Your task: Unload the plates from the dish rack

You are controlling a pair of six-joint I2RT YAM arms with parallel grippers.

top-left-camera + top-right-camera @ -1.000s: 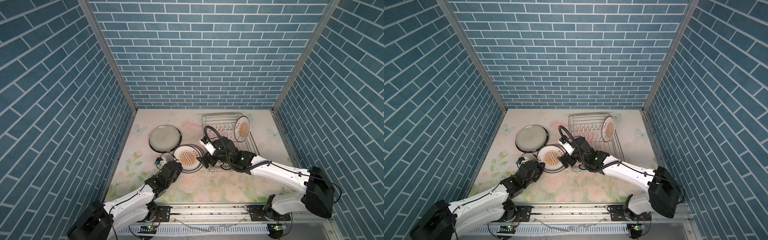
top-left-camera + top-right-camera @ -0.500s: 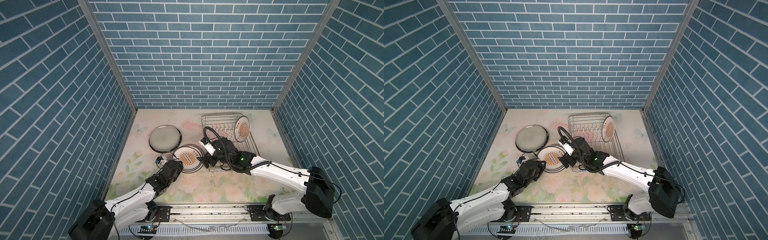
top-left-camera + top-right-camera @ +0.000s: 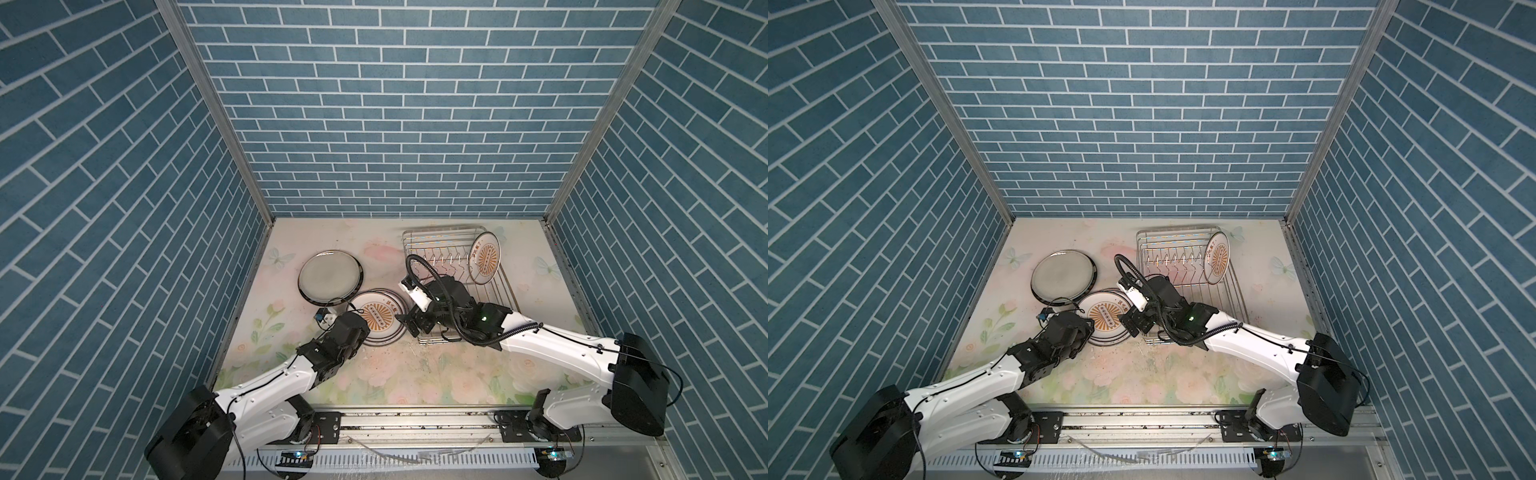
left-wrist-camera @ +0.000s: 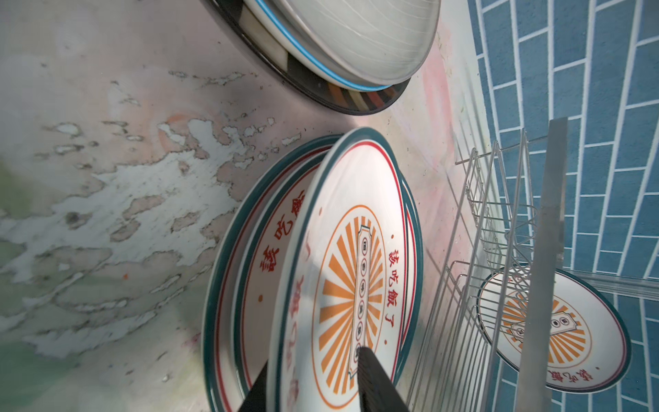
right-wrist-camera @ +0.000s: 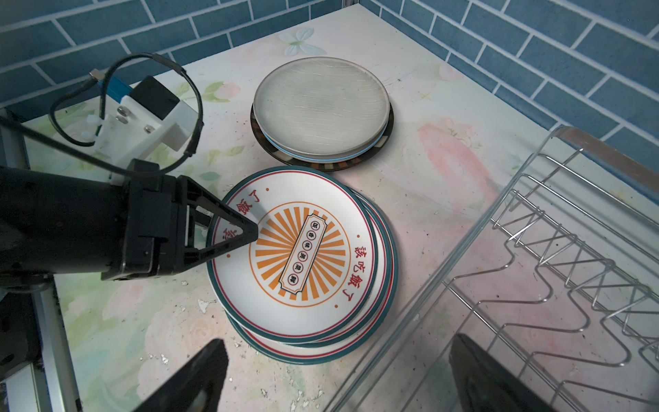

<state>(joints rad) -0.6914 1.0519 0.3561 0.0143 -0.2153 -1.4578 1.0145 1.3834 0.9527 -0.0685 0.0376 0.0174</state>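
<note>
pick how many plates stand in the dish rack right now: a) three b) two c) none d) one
d, a lone sunburst plate stands on edge at one end of the dish rack, and no other plate shows among its prongs

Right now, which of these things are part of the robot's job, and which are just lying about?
Part of the job:
- dish rack
- sunburst plate standing in it
- sunburst plate stack on the table
- grey-topped plate stack
- left gripper
- right gripper

Just there:
- floral table cover
- blue brick walls
</note>
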